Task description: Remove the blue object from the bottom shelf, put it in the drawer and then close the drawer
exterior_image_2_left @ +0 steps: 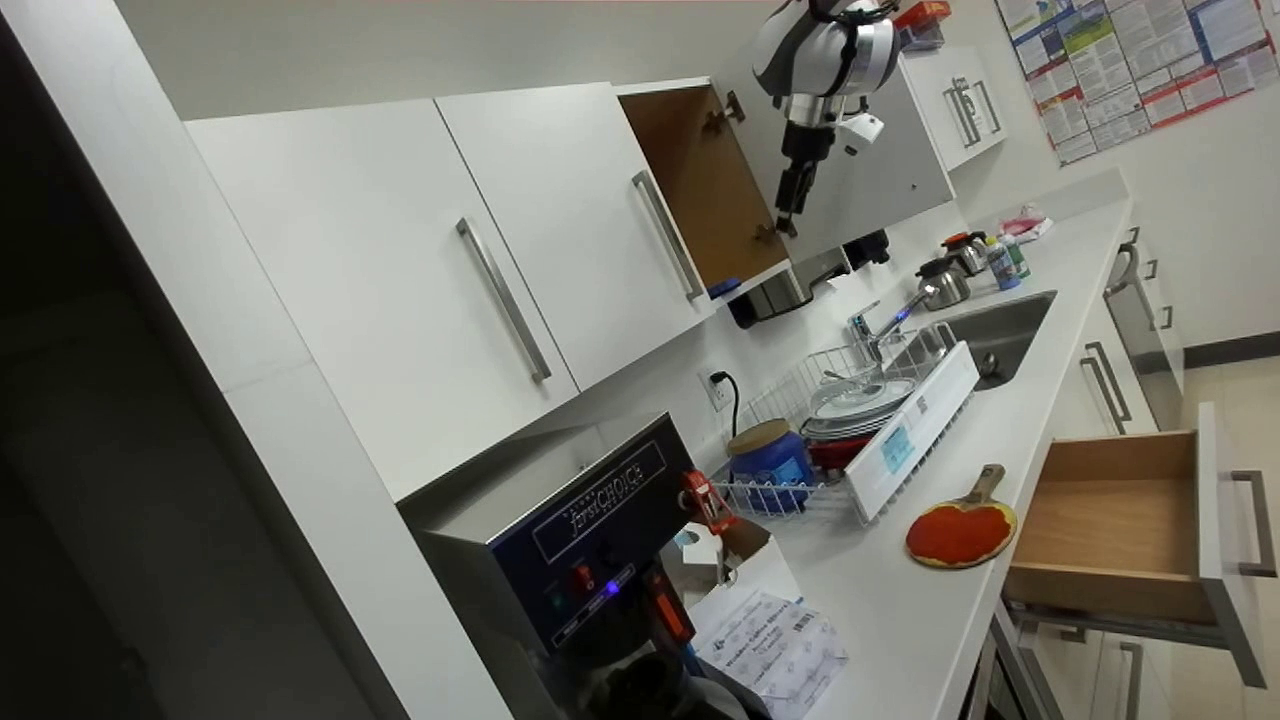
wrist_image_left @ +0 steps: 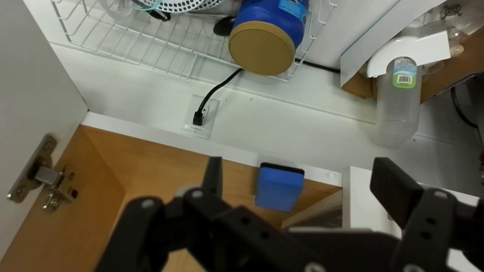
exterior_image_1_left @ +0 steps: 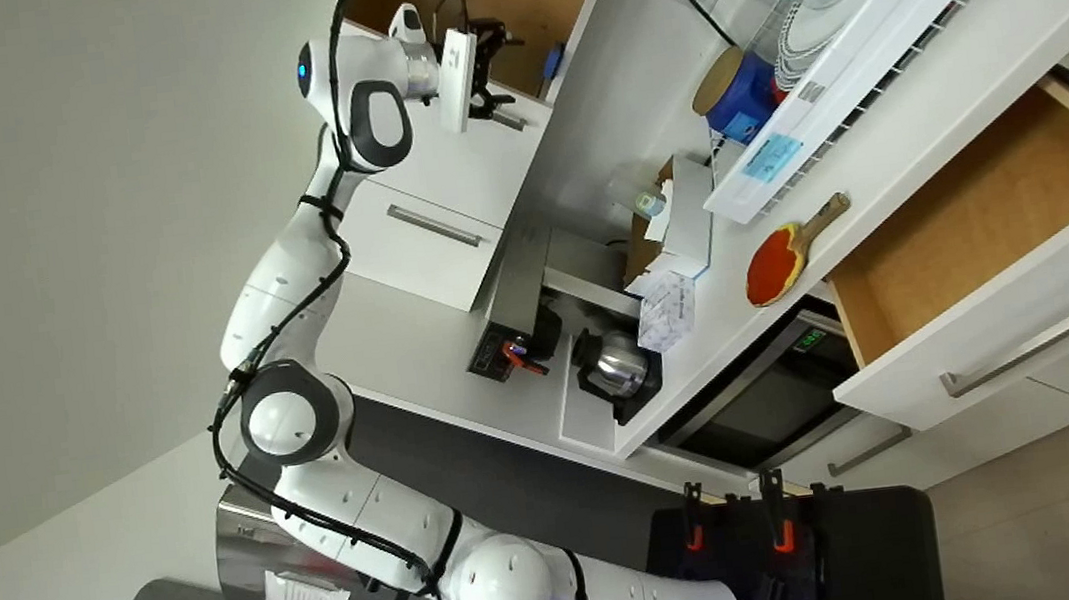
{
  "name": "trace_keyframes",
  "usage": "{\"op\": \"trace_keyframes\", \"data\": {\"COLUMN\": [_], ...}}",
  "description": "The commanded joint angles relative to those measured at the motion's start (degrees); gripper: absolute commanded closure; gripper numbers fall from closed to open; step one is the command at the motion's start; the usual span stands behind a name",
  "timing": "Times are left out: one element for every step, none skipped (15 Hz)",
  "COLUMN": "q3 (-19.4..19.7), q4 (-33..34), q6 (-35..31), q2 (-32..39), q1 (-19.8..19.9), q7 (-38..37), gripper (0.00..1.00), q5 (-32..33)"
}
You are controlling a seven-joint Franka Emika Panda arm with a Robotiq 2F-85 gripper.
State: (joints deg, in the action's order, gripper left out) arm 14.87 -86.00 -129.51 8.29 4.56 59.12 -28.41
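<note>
The blue object (wrist_image_left: pixel 280 187), a block with a black edge, lies at the front edge of the open upper cabinet's bottom shelf (wrist_image_left: pixel 159 160). It also shows in both exterior views (exterior_image_1_left: pixel 554 60) (exterior_image_2_left: pixel 724 288). My gripper (wrist_image_left: pixel 297 170) is open and empty in front of the cabinet. In the wrist view the block appears between the fingers, nearer the left finger, beyond them and not touched. The gripper also shows in both exterior views (exterior_image_1_left: pixel 508 69) (exterior_image_2_left: pixel 787 225). The drawer (exterior_image_1_left: pixel 1000 317) below the counter is pulled out, its visible inside bare; it also shows elsewhere (exterior_image_2_left: pixel 1100 595).
The open cabinet door (exterior_image_2_left: pixel 880 180) stands beside the arm. A closed cabinet door (exterior_image_2_left: pixel 590 200) adjoins the opening. Below are a dish rack with a white front panel (exterior_image_1_left: pixel 868 51), a blue jar (exterior_image_1_left: pixel 743 95), an open box (exterior_image_1_left: pixel 687 222) and a pizza-shaped item (exterior_image_1_left: pixel 774 268).
</note>
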Motion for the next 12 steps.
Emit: {"op": "trace_keyframes", "data": {"q3": [-4.8,-5.9,-6.8,-7.8,-8.7,-9.7,-10.6,-11.4,-12.2,-13.0,-13.6,-14.3], "q4": [1.6,1.9,2.3,2.7,3.0,3.6,4.4,5.1,6.0,7.0,8.1,9.2], "q6": [-3.7,-4.5,-4.9,-5.1,-5.7,-6.1,-6.9,-7.6,-8.6,-9.4,-10.1,-10.6], "q2": [2.6,3.4,4.2,5.1,5.9,6.9,7.9,8.7,9.6,10.6,11.4,12.3], "q1": [3.6,4.2,4.8,5.3,5.8,6.4,7.0,7.4,7.8,8.3,8.6,9.0], "q7": [-1.1,-1.0,-0.7,-0.5,-0.3,0.3,0.8,0.9,1.0,1.0,0.8,0.7], "gripper": [0.00,0.00,0.00,0.00,0.00,0.00,0.00,0.00,0.00,0.00,0.00,0.00], "q5": [-0.4,-0.8,-1.2,-1.6,-1.8,-2.5,-3.2,-3.7,-4.1,-4.3,-4.3,-4.3]}}
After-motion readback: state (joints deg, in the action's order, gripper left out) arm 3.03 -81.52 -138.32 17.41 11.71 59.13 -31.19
